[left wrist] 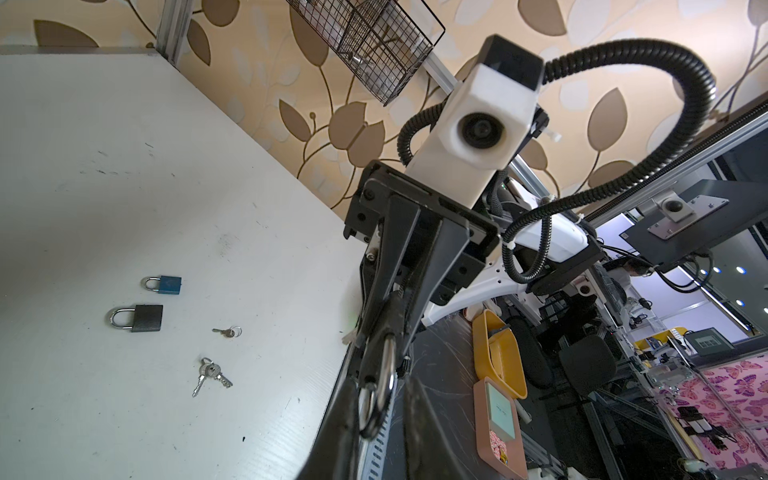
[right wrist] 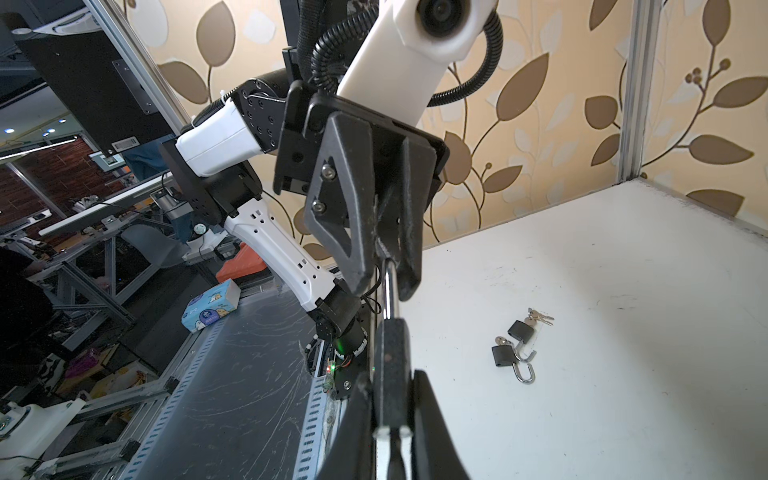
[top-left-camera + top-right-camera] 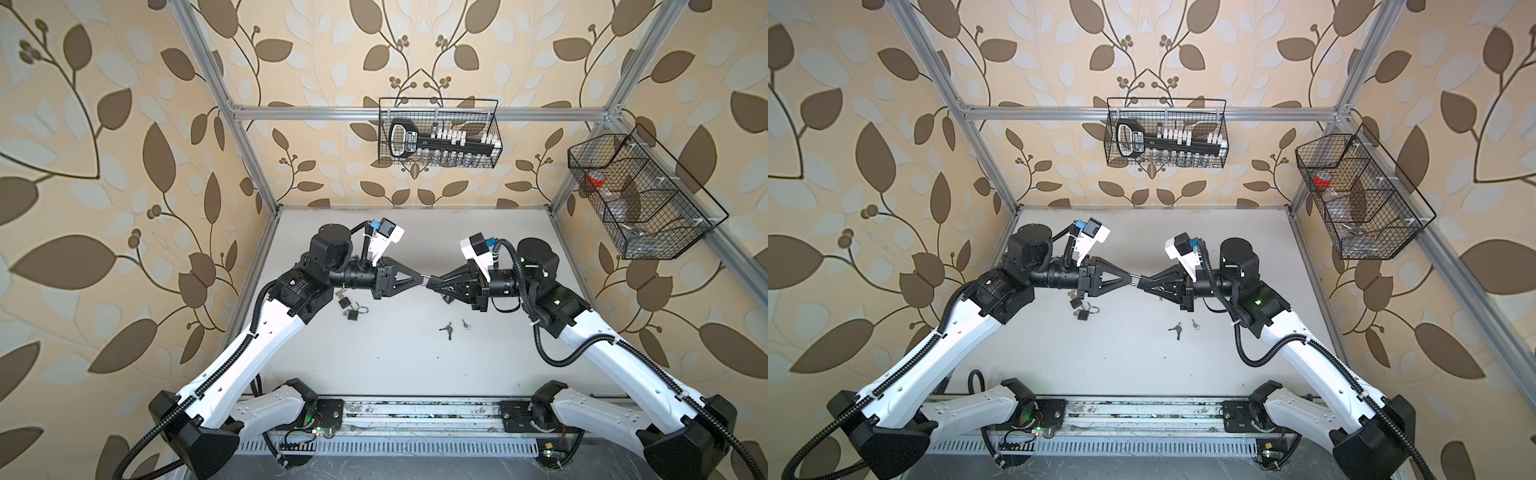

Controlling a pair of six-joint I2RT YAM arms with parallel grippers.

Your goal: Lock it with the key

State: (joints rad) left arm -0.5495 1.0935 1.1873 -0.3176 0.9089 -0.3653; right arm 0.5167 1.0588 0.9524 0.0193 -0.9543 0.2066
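Ok so quick rundown. The small black padlock with a silver shackle [image 2: 390, 365] is up in mid-air over the middle of the white desk [image 3: 395, 374], strung btw the two claws. The right claw [image 3: 433, 283] is clamped on the black body. The left claw [image 3: 420, 277] sits around the shackle w/ jaws drawn v. close. In the left wrist view one pad touches the steel and there's a sliver of gap on the other side, so can't tell if it's properly gripping.

Everything else, relative to that held padlock:
- On the desk below it, toward the front edge: a loose bunch of silver keys [image 3: 446, 330] and a single silver key on a ring [image 3: 465, 323], near each other but apart.
- Left arm's side, under the wrist: an open black padlock [image 2: 520, 331] and a second open black padlock [image 2: 503, 356] just beside it, keys showing at both.
- Right arm's side: a blue padlock [image 1: 169, 285] and a larger black padlock [image 1: 146, 318], both shut, close together but not touching.

Room-wise, the held padlock is well away from every desk edge. Bare desk runs behind it to the back wall, plus a wide bare strip past the keys down to the front edge. The wire basket [image 3: 438, 133] on the back wall hangs well above.
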